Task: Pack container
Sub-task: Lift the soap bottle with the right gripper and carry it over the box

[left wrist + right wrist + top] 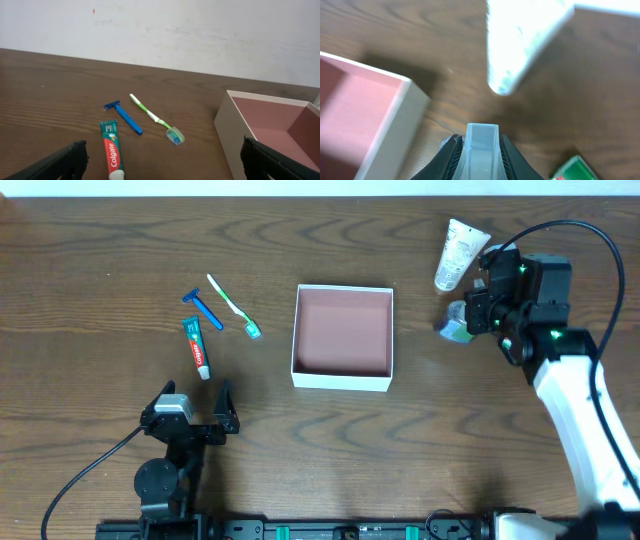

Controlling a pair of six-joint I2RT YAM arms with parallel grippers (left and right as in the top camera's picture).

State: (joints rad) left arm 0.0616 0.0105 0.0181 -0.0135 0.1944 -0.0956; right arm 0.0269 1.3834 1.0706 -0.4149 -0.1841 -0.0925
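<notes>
Clamping a small pale-blue piece point(481, 150), the right gripper point(481, 142) has both black fingers point(445, 162) pressed against its sides. The piece is translucent, squarish plastic. I cannot tell what it is, or whether it is off the table point(100, 240).

Key relation: the container point(341, 381) lies left of the right gripper, mid-table. Its right wall is the closest edge, with bare wood between wall and gripper. Likely next move, as a judgement: carry leftward over that wall, then release. The right arm is the nearer one to the box.

The left gripper point(196, 394) sits near-left, fingers spread wide, holding nothing, pointing far toward the toiletries.

The container is square, so there is no long axis to line up with. Its walls are thin and white and look like card; the floor is matte reddish-brown with nothing in it.

The white tube point(459, 252) lies just far of the right gripper. Its long axis runs roughly far-to-near, slightly slanted, in soft glossy plastic with the narrower end toward the gripper. A green corner point(572, 170) shows at the wrist view's edge; item unclear.

Left group, well apart from the box:
- toothpaste point(197, 346): red-green-white tube, axis far-to-near.
- razor point(205, 308): blue, thin handle.
- toothbrush point(232, 304): green-white, slanted, head at near-right end.

The table is dark, smooth wood grain.
</notes>
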